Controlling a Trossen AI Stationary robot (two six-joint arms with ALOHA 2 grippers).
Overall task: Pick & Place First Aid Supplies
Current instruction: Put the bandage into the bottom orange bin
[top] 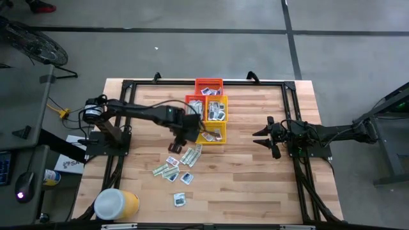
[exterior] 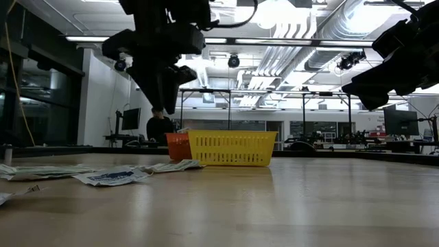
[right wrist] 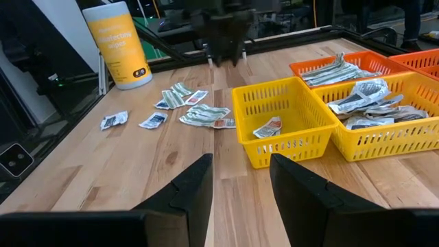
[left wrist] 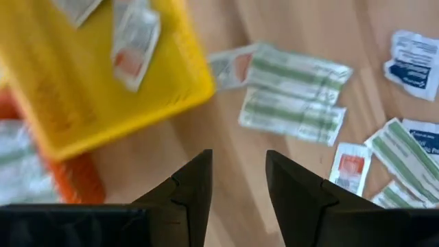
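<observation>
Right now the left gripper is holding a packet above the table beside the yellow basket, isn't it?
Not quite. The left gripper is above the table beside the yellow basket, but it is open and empty, as the left wrist view shows; the packets lie on the wood.

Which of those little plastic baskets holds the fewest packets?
The small yellow plastic basket nearest the loose packets: only a packet or two show inside, while the others look heaped.

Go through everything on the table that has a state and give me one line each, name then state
left gripper: open, empty, in the air beside the near yellow basket
right gripper: open, empty, waiting off to the right
near yellow basket: upright, a couple of packets inside
far yellow basket: upright, several packets inside
orange basket: upright, packets inside
loose packets: lying flat on the wood
yellow tub: upright, white lid on
</observation>
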